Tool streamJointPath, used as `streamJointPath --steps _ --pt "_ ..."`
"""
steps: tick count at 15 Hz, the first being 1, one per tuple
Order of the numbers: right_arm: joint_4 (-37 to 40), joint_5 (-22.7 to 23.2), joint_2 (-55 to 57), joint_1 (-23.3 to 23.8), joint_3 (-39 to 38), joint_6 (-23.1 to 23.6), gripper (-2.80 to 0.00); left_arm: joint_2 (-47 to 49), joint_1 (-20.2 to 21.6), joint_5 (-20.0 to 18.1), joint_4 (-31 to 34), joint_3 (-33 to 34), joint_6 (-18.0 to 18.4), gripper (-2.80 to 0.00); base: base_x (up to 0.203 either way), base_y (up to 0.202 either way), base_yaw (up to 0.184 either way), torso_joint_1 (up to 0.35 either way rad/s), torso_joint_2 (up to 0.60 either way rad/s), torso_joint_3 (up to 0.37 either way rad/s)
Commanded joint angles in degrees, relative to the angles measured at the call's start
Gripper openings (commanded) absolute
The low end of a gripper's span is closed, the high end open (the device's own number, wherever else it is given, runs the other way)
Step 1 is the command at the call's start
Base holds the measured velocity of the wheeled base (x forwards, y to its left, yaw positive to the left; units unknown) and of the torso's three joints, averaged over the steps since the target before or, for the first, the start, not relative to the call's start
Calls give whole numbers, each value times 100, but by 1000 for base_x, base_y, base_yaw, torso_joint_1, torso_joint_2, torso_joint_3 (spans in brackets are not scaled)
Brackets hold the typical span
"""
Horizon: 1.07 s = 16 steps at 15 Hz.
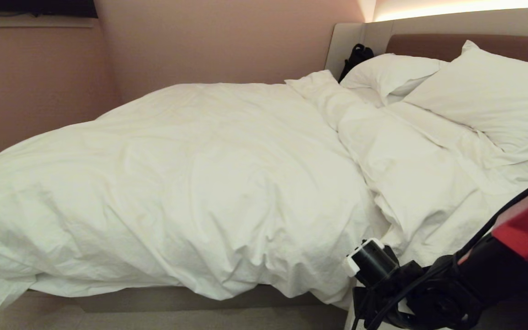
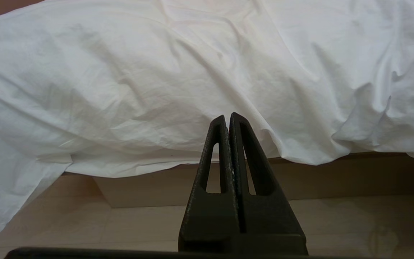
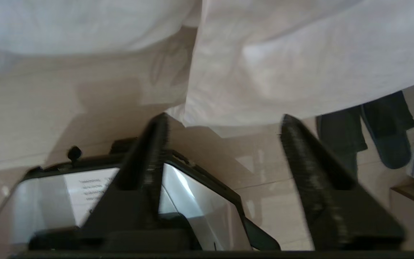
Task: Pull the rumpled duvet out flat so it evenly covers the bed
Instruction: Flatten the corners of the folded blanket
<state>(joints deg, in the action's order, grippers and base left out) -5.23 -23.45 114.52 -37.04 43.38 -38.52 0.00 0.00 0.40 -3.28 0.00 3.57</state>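
Right end effector [image 3: 221, 122] agape (empty) below duvet [image 3: 300, 64] edge.

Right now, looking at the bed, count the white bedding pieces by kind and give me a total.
Duvet: 1, rumpled, hanging over the near edge
Pillows: 2, one by the corner, one nearer the right
Total: 3

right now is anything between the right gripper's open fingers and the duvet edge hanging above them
Nothing. In the right wrist view the right gripper stands open just under the duvet hem, with bare floor and the robot's base showing in the gap.
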Motion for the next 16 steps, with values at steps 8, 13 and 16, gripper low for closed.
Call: streamJointPath --steps 8,13,16 --pt "-1271 -453 1172 195 13 218 0 0 0 3 -6 0 12 -280 0 0 0 0 0 0" --pt "-1439 -753 1413 241 56 274 0 0 8 -14 -6 0 12 -280 0 0 0 0 0 0" --pt "-1569 -877 1449 248 55 293 0 9 0 -23 -6 0 29 -280 0 0 0 0 0 0"
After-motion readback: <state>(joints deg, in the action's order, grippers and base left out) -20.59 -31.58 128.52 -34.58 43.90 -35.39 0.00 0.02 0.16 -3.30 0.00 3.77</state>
